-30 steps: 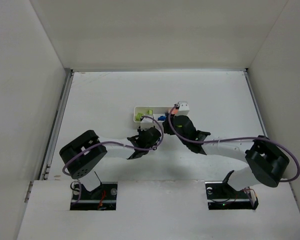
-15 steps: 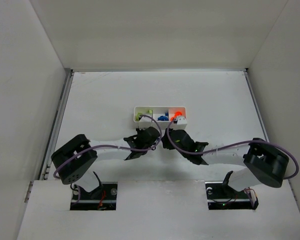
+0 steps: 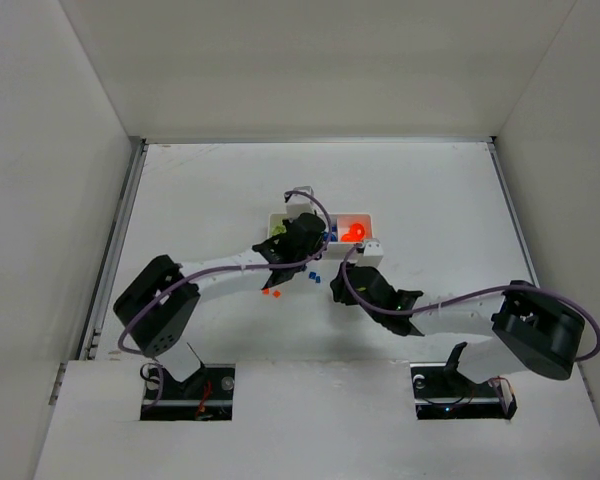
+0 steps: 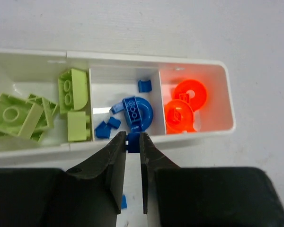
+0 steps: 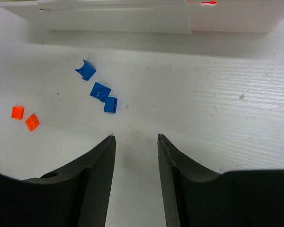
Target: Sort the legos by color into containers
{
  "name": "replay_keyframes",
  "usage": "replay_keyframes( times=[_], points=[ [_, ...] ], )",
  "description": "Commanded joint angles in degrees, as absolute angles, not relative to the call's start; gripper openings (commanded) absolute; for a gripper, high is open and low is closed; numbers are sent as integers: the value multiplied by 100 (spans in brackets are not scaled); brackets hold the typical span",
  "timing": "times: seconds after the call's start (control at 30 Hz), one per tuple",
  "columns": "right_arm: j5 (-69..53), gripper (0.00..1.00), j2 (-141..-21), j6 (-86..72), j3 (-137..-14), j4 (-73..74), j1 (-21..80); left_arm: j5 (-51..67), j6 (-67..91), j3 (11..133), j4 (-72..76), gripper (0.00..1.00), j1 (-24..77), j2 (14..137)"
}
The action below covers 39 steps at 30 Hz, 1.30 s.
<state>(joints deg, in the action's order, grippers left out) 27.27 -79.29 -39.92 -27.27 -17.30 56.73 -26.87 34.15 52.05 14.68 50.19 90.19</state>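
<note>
The white tray [image 4: 199,135] lies crosswise in the left wrist view. Its left compartment holds lime green legos [image 4: 19,116], the middle one blue legos [image 4: 137,111], the right one orange-red legos [image 4: 184,106]. My left gripper [image 4: 133,136] hovers at the tray's near wall, over the edge of the middle compartment, shut on a tiny blue lego [image 4: 132,143]. My right gripper [image 5: 135,137] stands open and empty just above the table in front of the tray. Ahead of it to the left lie three loose blue legos [image 5: 100,90] and two orange-red ones [image 5: 24,117].
From above, the tray [image 3: 372,241] sits mid-table with the left gripper [image 3: 302,236] over it and the right gripper [image 3: 343,284] just in front. Loose orange-red bricks [image 3: 270,293] lie under the left forearm. White walls enclose the table on three sides.
The left gripper closed on a blue lego and carried it from the table up to the tray. The right gripper pulled back from the tray's right end down to the table.
</note>
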Motion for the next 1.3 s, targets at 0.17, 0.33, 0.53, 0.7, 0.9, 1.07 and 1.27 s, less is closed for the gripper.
replay_keyframes(
  times=[0.17, 0.33, 0.53, 0.7, 0.9, 1.07, 1.27],
  points=[
    [2874, 46, -8252, -4034, -3006, -1968, 5919, -2364, 3234, 5678, 1573, 29, 4733, 9554],
    [2900, 45, -8744, -3911, -3304, -2101, 6077, -2408, 3269, 5310, 1626, 34, 4645, 9116],
    [3093, 43, -9237, -3824, -3638, -2101, 6130, -2478, 3463, 4326, 1775, 31, 4592, 8184],
    [3348, 40, -9553, -3771, -3919, -1943, 6130, -2900, 3586, 3394, 1740, 31, 4750, 7375],
    [3577, 37, -9808, -3612, -4157, -1802, 6130, -3076, 3805, 2743, 1644, 30, 4943, 6891],
    [3726, 32, -9923, -3568, -4245, -1653, 6130, -3120, 3964, 2470, 1687, 30, 5067, 6768],
    [3858, 22, -10169, -3323, -4430, -1565, 6130, -3111, 3973, 2391, 1696, 31, 5277, 6803]
  ],
)
